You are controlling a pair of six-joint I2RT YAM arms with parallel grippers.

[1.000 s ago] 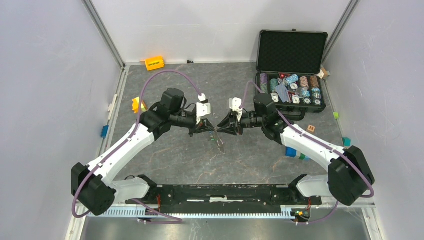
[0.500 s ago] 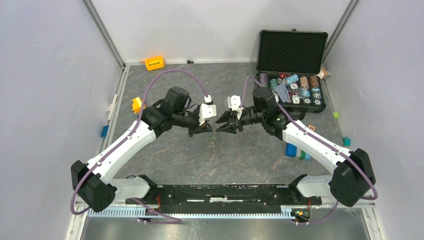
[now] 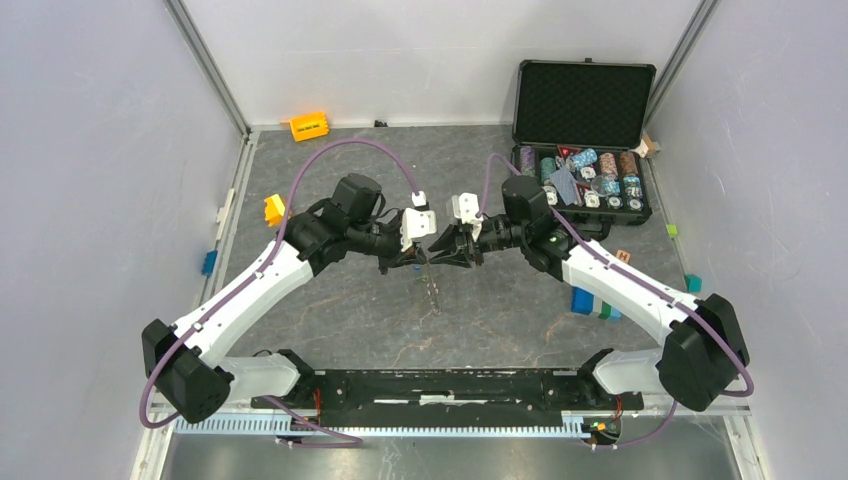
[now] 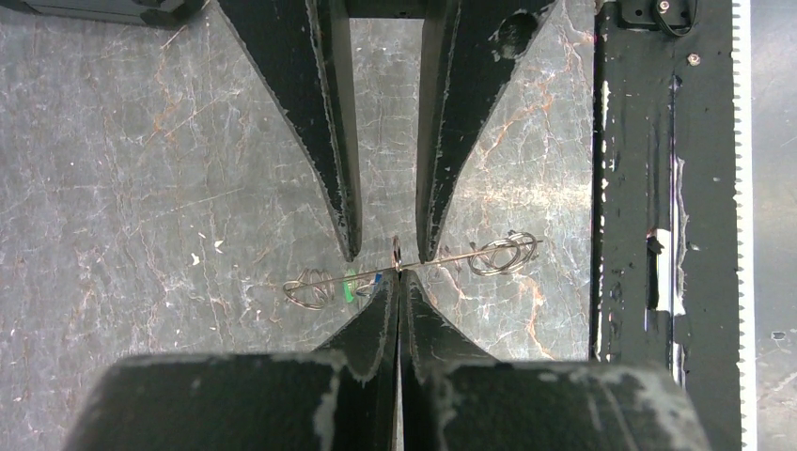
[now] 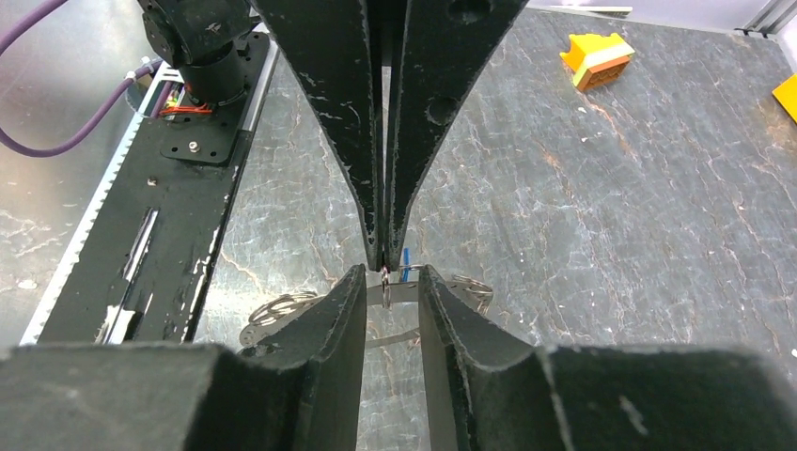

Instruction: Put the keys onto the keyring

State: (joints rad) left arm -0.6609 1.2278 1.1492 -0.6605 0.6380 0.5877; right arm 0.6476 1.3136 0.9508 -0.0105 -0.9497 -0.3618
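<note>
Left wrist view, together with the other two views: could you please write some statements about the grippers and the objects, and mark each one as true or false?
1. The left gripper is shut. True.
2. The fingers of the right gripper are pressed together. False: a gap shows between them.
3. The lid of the black case is closed. False: the lid stands open.
4. A green key and a blue key show side by side. True.

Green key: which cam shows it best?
Left wrist. The green key shows as a bright fleck on the thin wire, beside the left gripper. Right wrist shows no green, only the blue key. Top external: too small to tell.
</note>
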